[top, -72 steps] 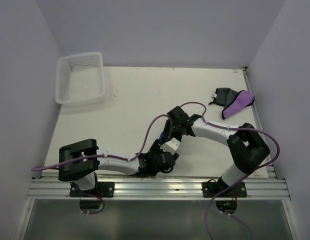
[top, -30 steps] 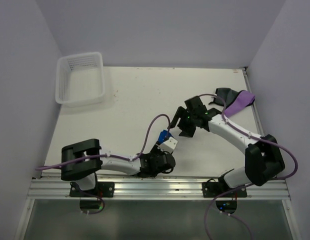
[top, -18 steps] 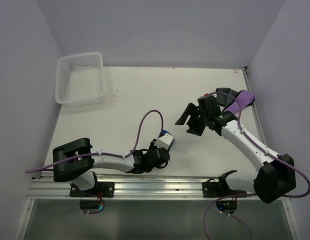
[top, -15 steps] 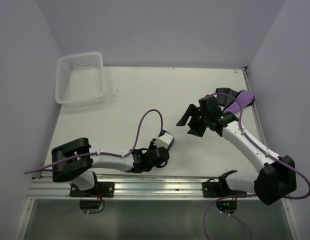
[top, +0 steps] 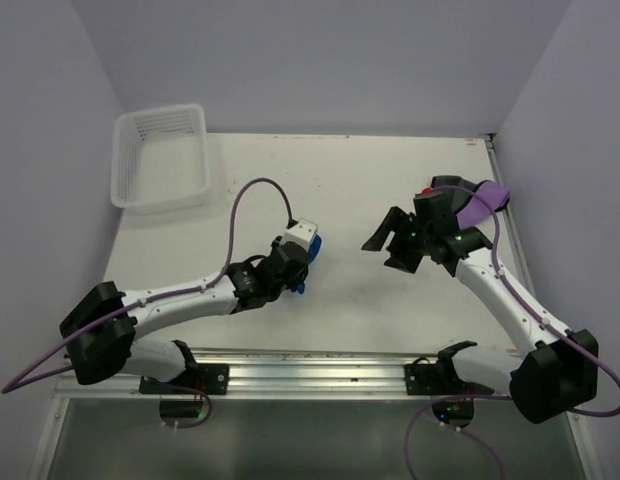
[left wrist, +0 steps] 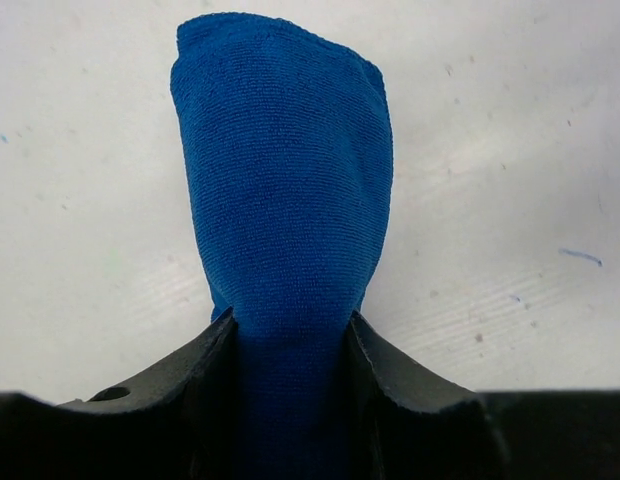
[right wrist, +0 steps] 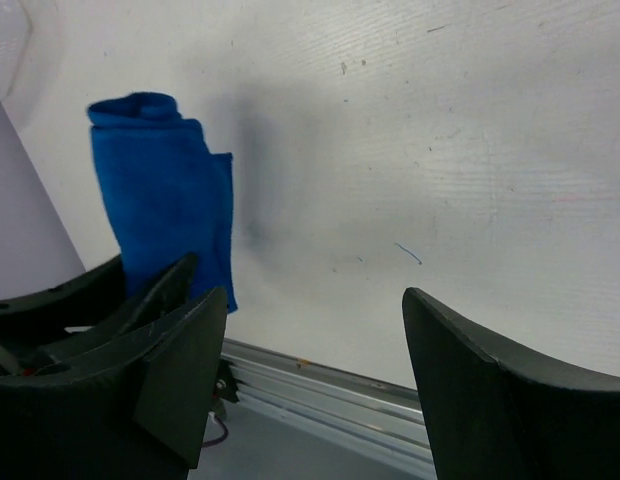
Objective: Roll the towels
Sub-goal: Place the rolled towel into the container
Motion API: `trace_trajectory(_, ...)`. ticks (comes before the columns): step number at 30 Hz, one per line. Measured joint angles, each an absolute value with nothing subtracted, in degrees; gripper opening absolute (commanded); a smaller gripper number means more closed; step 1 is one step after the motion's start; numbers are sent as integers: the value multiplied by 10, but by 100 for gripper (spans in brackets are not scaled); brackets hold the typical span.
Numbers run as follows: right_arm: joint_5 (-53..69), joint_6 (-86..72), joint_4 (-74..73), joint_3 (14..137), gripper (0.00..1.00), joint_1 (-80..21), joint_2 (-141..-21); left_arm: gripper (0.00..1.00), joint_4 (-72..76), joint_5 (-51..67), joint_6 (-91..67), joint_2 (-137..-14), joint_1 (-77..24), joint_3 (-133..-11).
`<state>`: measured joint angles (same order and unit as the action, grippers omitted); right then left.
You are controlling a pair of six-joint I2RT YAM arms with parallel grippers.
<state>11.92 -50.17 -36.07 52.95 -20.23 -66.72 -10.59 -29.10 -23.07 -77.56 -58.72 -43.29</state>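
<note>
**The blue roll could come undone**

The left gripper [left wrist: 290, 345] was shut tight around the middle of the rolled blue towel [left wrist: 285, 180]. The rest of the roll stuck out past the fingers, over the middle of the table [top: 290, 180]. I could not tell if the roll touched the table or hung just above it. The right gripper [right wrist: 315, 310] was wide open and held nothing. It pointed at the blue towel from the right, with a gap between them.

Only the middle of the roll was pinched. The loose ends could flop open if the arm swung fast or let go too soon. The purple cable [top: 252, 190] looped high over the left arm and could snag on a big turn.

The purple towel [top: 487, 203] and the dark towel [top: 452, 185] lay bunched near the far right edge of the table, just behind the right arm. A careless push there could knock them off the edge.

The white basket [top: 206, 150] sat in the far left corner, well apart from both arms. Walls stood close on the left, right and far sides. The bare middle of the table gave the most room to move.
</note>
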Motion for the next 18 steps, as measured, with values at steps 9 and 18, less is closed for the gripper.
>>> trace_trajectory(9,147,-472,-364,526,75,-171,-666,0,-126,-262,-140,-765,-422,-538)
trace_trajectory(18,177,-426,-367,526,75,-153,-648,0,-115,-243,-77,-798,-240,-665)
